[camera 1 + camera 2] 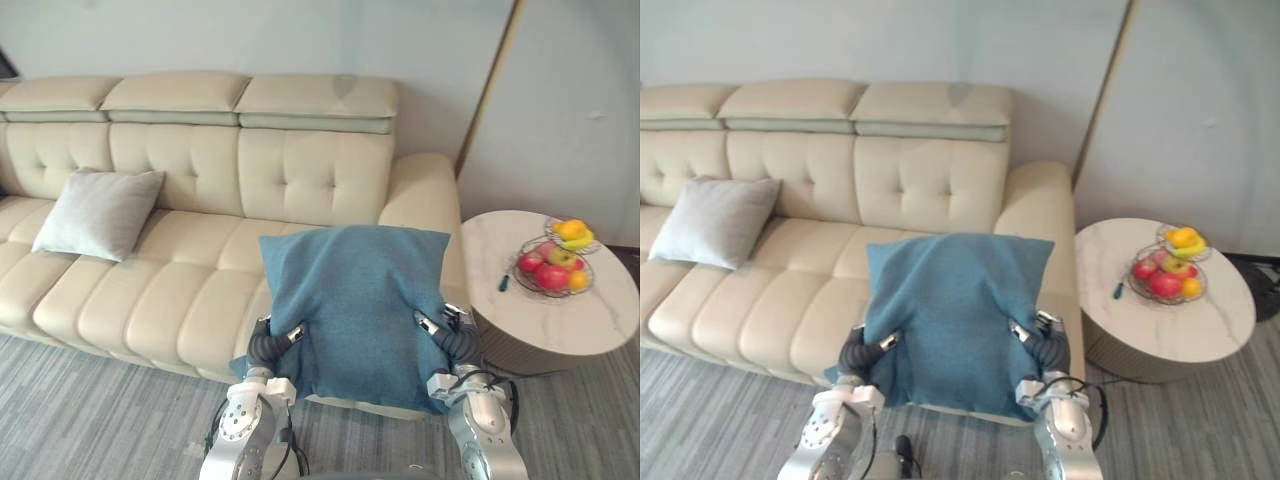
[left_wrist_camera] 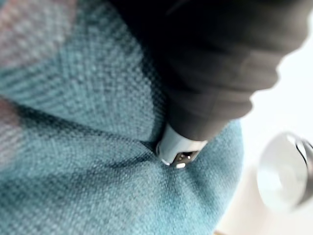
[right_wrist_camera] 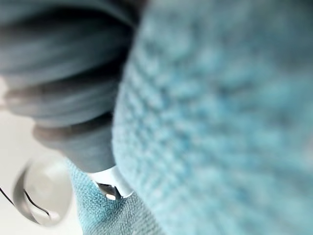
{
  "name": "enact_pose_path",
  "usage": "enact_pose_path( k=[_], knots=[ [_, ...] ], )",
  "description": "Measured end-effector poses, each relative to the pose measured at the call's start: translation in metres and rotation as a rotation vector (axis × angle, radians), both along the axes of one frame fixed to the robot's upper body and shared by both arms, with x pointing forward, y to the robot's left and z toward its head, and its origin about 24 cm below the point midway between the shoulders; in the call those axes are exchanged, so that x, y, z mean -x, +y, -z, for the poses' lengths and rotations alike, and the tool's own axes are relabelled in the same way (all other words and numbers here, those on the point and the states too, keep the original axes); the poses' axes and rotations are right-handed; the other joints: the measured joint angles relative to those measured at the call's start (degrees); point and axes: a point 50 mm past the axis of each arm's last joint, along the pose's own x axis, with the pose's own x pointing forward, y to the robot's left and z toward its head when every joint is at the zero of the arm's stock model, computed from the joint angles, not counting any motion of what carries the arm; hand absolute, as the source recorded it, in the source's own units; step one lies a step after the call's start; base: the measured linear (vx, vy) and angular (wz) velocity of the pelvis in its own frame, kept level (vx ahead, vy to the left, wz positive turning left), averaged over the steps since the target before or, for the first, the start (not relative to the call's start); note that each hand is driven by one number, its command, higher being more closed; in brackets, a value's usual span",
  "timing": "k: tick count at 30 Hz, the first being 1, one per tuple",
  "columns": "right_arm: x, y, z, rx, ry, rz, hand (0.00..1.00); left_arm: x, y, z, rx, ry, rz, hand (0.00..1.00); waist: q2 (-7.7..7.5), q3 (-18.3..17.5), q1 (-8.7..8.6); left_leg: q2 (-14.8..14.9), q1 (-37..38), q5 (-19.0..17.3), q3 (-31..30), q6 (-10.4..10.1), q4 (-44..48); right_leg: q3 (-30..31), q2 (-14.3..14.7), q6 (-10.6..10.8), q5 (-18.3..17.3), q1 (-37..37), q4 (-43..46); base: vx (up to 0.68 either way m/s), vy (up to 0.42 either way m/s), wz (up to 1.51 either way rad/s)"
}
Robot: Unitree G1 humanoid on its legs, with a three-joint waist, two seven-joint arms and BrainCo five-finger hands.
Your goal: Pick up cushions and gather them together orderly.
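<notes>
Cream leather sofa runs along the wall, with a round table beside its right arm. A blue cushion is held upright before the sofa's right seat, and a grey cushion leans on its left seat. The left hand and right hand press the blue cushion's side edges. Their fingers sink into the fabric and grip it. A fruit bowl sits on the table.

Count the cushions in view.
2. The grey cushion leans on the sofa, left; the blue cushion is in front between the left hand and right hand. More may hide behind it.
</notes>
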Motion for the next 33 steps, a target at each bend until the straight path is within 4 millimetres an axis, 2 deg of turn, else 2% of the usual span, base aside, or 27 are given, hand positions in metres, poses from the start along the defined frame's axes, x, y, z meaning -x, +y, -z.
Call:
enact_pose_path(
  k=[1, 2, 3, 4, 5, 7, 8, 9, 10, 12, 13, 14, 15, 16, 17, 18, 19, 20, 22, 23, 25, 26, 27, 28, 30, 31, 33],
  knots=[
    [-0.001, -0.002, 0.004, 0.0, 0.018, 0.015, 1.0, -0.003, -0.002, 0.002, -0.006, 0.005, 0.015, 1.0, -0.17, -0.1, -0.2, -0.82, 0.06, 2.67, -0.07, -1.06, -0.25, 1.28, -0.14, 0.81, 0.42, 0.75, -1.63, 0.15, 0.377, 0.33],
    [-0.001, -0.002, 0.012, -0.007, 0.058, 0.025, 1.0, -0.005, -0.002, 0.005, -0.024, 0.016, 0.029, 1.0, -1.8, -1.0, -0.37, -3.6, 0.05, 2.44, 0.66, -0.16, -0.49, 3.73, -1.27, 1.92, 1.84, 1.3, -4.94, 0.17, 0.429, 0.32],
    [0.0, -0.001, 0.015, -0.01, 0.072, 0.028, 1.0, -0.006, 0.0, 0.006, -0.041, 0.016, 0.036, 1.0, -3.69, -1.77, -0.35, -5.92, -1.23, 1.1, 1.62, 1.47, 0.79, 5.4, -2.53, 1.51, 4.43, 1.77, -8.51, 0.16, 0.331, 0.16],
    [-0.001, 0.0, 0.015, -0.014, 0.07, 0.03, 1.0, -0.008, 0.0, 0.006, -0.05, 0.013, 0.043, 1.0, -4.44, -1.79, -0.21, -6.82, -2.64, -0.76, 2.37, 2.52, 3.86, 5.75, -3.41, 2.27, 6.72, 2.16, -10.02, 0.2, 0.342, -0.16],
    [-0.005, 0.0, 0.013, 0.009, 0.067, 0.028, 1.0, -0.008, 0.001, 0.006, -0.054, 0.017, 0.042, 1.0, -4.27, -1.69, 0.02, -7.18, -4.56, -4.49, 3.59, 4.12, 9.3, 7.47, -4.25, 3.13, 10.12, 2.49, -11.13, 0.23, 0.382, -0.44],
    [-0.008, 0.001, 0.018, 0.021, 0.092, 0.026, 1.0, -0.008, 0.001, 0.007, -0.057, 0.021, 0.044, 1.0, -3.35, -2.19, 0.29, -7.22, -5.08, -8.37, 5.87, 6.2, 13.45, 9.57, -5.17, 2.23, 14.63, 1.53, -11.03, 0.19, 0.419, -0.58],
    [-0.008, 0.0, 0.02, 0.023, 0.101, 0.027, 1.0, -0.01, 0.001, 0.006, -0.06, 0.014, 0.047, 1.0, -2.88, -2.47, 0.33, -7.39, -4.92, -9.42, 7.05, 7.31, 13.46, 9.99, -5.65, 0.15, 17.31, 0.43, -10.57, 0.12, 0.433, -0.49],
    [-0.009, 0.001, 0.019, 0.022, 0.098, 0.031, 1.0, -0.013, 0.001, 0.003, -0.066, -0.002, 0.051, 1.0, -2.65, -2.33, 0.26, -7.78, -4.44, -9.92, 7.93, 8.11, 12.84, 9.92, -6.0, -2.44, 17.3, -1.48, -7.42, 0.11, 0.424, -0.35],
    [-0.01, 0.001, 0.019, 0.02, 0.098, 0.035, 1.0, -0.015, 0.001, 0.002, -0.068, -0.007, 0.051, 1.0, -2.52, -2.14, 0.08, -8.16, -3.64, -10.09, 8.02, 8.43, 12.28, 11.21, -5.2, -2.91, 15.13, -2.89, -3.95, 0.11, 0.366, -0.19],
    [-0.007, 0.003, 0.021, 0.001, 0.109, 0.047, 1.0, -0.014, 0.002, 0.003, -0.073, 0.001, 0.041, 1.0, -2.16, -1.92, -0.31, -8.66, -0.06, -10.27, 7.83, 8.8, 9.8, 16.37, 0.6, 0.29, 7.14, -3.75, 3.61, 0.1, 0.256, -0.06],
    [-0.007, 0.003, 0.022, -0.003, 0.11, 0.048, 1.0, -0.014, 0.003, 0.003, -0.079, 0.0, 0.044, 1.0, -1.69, -1.9, -0.4, -9.21, 1.93, -10.12, 7.81, 8.84, 7.34, 18.34, 5.01, 1.47, 2.92, -4.21, 6.2, 0.07, 0.16, 0.05],
    [-0.007, 0.003, 0.019, -0.005, 0.1, 0.05, 1.0, -0.015, 0.002, 0.001, -0.081, -0.011, 0.05, 1.0, -2.48, -2.08, -0.43, -10.63, 3.61, -9.6, 7.71, 8.48, 4.67, 18.12, 7.89, 1.39, 0.46, -4.93, 6.82, 0.08, 0.144, 0.13],
    [-0.008, 0.002, 0.018, -0.004, 0.092, 0.053, 1.0, -0.015, 0.001, 0.0, -0.08, -0.014, 0.054, 1.0, -2.73, -2.24, -0.48, -11.68, 4.37, -8.95, 7.68, 8.69, 3.01, 18.21, 9.69, 1.1, -0.64, -5.57, 6.24, 0.1, 0.064, 0.24],
    [-0.009, 0.0, 0.012, 0.0, 0.069, 0.058, 1.0, -0.015, -0.002, -0.002, -0.074, -0.023, 0.064, 1.0, -3.17, -2.44, -0.42, -13.08, 5.37, -8.45, 7.14, 9.03, 1.53, 18.45, 12.27, -0.3, -1.46, -5.86, 4.36, 0.12, 0.058, 0.34],
    [-0.009, -0.003, 0.009, 0.006, 0.054, 0.063, 1.0, -0.015, -0.004, -0.004, -0.07, -0.031, 0.071, 1.0, -2.9, -2.29, -0.51, -14.31, 5.72, -8.02, 6.46, 9.68, 1.18, 20.08, 14.15, -3.72, -1.51, -5.64, 1.42, 0.09, 0.031, 0.43],
    [-0.009, -0.005, 0.009, 0.008, 0.051, 0.067, 1.0, -0.015, -0.006, -0.004, -0.066, -0.033, 0.076, 1.0, -2.51, -2.06, -0.72, -14.91, 5.99, -8.04, 5.55, 9.72, 1.32, 21.3, 14.7, -7.91, -0.89, -4.84, 0.26, 0.17, 0.032, 0.62],
    [-0.005, -0.009, 0.01, 0.018, 0.061, 0.075, 1.0, -0.014, -0.011, -0.005, -0.057, -0.034, 0.09, 1.0, -1.64, -2.0, -1.18, -15.24, 6.48, -8.14, 4.04, 9.74, 1.91, 21.0, 14.53, -8.2, -0.69, -3.07, -0.44, 0.16, 0.021, 0.79],
    [-0.001, -0.011, 0.011, 0.011, 0.067, 0.086, 1.0, -0.014, -0.013, -0.008, -0.052, -0.042, 0.095, 1.0, -1.46, -1.76, -1.15, -15.6, 6.54, -8.16, 1.99, 9.79, 2.99, 19.55, 14.16, -8.06, -0.71, -1.87, -0.35, 0.22, -0.011, 1.0],
    [0.007, -0.012, 0.01, 0.003, 0.066, 0.101, 1.0, -0.013, -0.014, -0.008, -0.05, -0.04, 0.101, 1.0, -1.81, -1.48, -0.94, -15.61, 6.15, -8.3, 0.88, 9.57, 7.3, 17.32, 13.53, -8.04, -0.69, 0.78, -0.19, 0.11, -0.059, 0.83],
    [0.009, -0.012, 0.006, 0.004, 0.053, 0.104, 1.0, -0.013, -0.014, -0.007, -0.049, -0.038, 0.102, 1.0, -1.87, -1.27, -0.82, -15.27, 5.16, -8.92, 1.0, 8.57, 11.34, 17.13, 13.43, -8.04, -0.69, 2.15, -0.91, 0.06, -0.046, 0.56],
    [0.008, -0.013, -0.003, 0.011, 0.013, 0.101, 1.0, -0.013, -0.015, -0.01, -0.043, -0.049, 0.103, 1.0, -2.44, -0.48, 0.31, -13.75, 0.86, -10.82, 1.75, 7.42, 21.5, 17.5, 13.39, -8.34, -0.86, 5.24, -3.66, 0.08, 0.01, 0.19],
    [0.005, -0.012, -0.011, 0.011, -0.022, 0.097, 1.0, -0.013, -0.014, -0.014, -0.037, -0.066, 0.098, 1.0, -2.12, -0.43, 0.84, -10.78, -1.61, -12.93, 2.46, 7.28, 25.81, 17.9, 13.81, -9.32, -1.45, 5.77, -4.74, 0.08, 0.061, -0.16],
    [0.004, -0.012, -0.014, 0.011, -0.036, 0.097, 1.0, -0.013, -0.015, -0.016, -0.032, -0.072, 0.1, 1.0, -1.94, -0.45, 0.77, -7.88, -2.46, -13.92, 2.23, 6.38, 25.73, 18.34, 14.01, -9.32, -1.45, 5.61, -4.46, 0.04, 0.057, -0.19],
    [0.004, -0.012, -0.014, 0.012, -0.038, 0.097, 1.0, -0.013, -0.016, -0.016, -0.028, -0.072, 0.099, 1.0, -1.95, -0.44, 0.75, -6.68, -2.41, -14.01, 1.92, 5.96, 24.2, 18.71, 13.92, -9.32, -1.45, 5.58, -4.37, 0.04, 0.101, -0.21],
    [0.004, -0.013, -0.015, 0.015, -0.041, 0.101, 1.0, -0.012, -0.017, -0.016, -0.023, -0.072, 0.1, 1.0, -1.61, -0.61, 0.65, -4.46, 1.3, -10.56, -2.22, 4.15, 12.27, 20.5, 13.72, -8.2, -2.14, 5.42, -4.12, 0.07, 0.176, -0.31],
    [0.004, -0.014, -0.015, 0.017, -0.039, 0.101, 1.0, -0.012, -0.017, -0.015, -0.024, -0.07, 0.102, 1.0, -1.05, -0.67, 0.33, -4.48, 2.25, -8.3, -3.21, 0.7, 9.43, 21.14, 13.54, -7.32, -2.71, 5.22, -3.88, 0.06, 0.218, -0.23],
    [0.008, -0.013, -0.011, 0.01, -0.02, 0.109, 1.0, -0.011, -0.016, -0.014, -0.035, -0.066, 0.109, 1.0, -3.04, -0.29, -0.11, -6.51, 3.15, -8.08, -1.28, 2.04, 7.86, 23.26, 11.47, -6.29, -3.01, 4.45, -3.74, 0.06, 0.205, -0.25]
  ],
)
